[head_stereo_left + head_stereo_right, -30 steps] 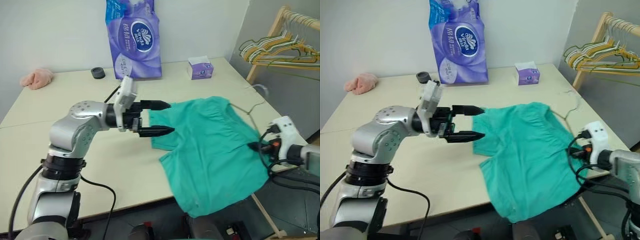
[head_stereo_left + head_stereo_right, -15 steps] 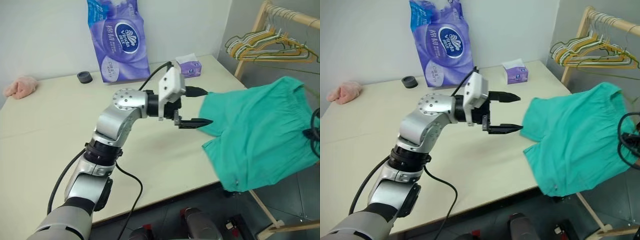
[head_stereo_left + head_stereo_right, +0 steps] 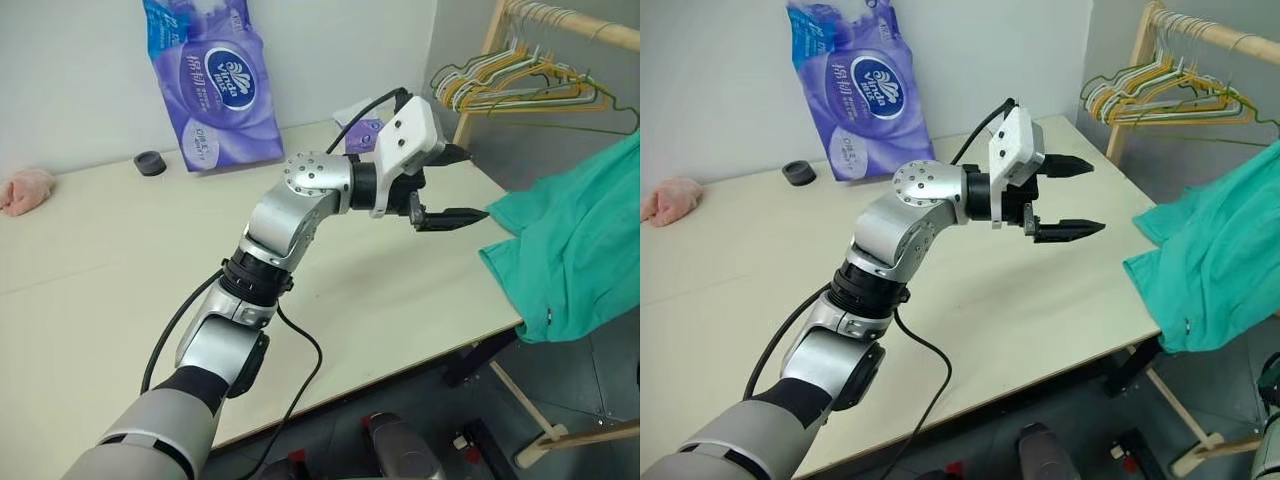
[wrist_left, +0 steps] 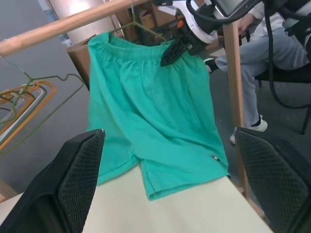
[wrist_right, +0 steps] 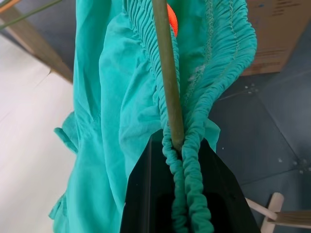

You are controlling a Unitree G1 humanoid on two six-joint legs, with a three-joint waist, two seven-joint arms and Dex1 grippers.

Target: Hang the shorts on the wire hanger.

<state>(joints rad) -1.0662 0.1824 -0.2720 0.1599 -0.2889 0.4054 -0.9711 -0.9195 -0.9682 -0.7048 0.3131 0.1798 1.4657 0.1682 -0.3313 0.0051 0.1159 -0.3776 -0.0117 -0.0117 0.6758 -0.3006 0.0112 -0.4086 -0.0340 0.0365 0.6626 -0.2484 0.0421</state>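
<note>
The teal-green shorts (image 3: pixel 575 250) hang in the air just past the table's right edge. In the left wrist view, my right gripper (image 4: pixel 172 51) holds the shorts (image 4: pixel 150 111) up by the gathered waistband, close under a wooden rod. Seen from the right wrist, that gripper (image 5: pixel 180 145) is shut on the bunched waistband together with the olive wire hanger (image 5: pixel 167 73). The hanger's thin wire (image 4: pixel 146 30) rises from the waistband toward the rod. My left gripper (image 3: pixel 470 183) reaches level toward the shorts over the table's right side, open and empty, a short way from the cloth.
A wooden rack (image 3: pixel 560 20) with several bunched hangers (image 3: pixel 520 85) stands beyond the table's right end. A purple tissue pack (image 3: pixel 205 85), a small black round thing (image 3: pixel 148 162) and a pink cloth lump (image 3: pixel 22 190) sit along the table's far side. A person (image 4: pixel 262 43) sits behind the rack.
My view has swung right. The right gripper has carried the shorts up off the table and further right. The left gripper has followed to the right, still open.
</note>
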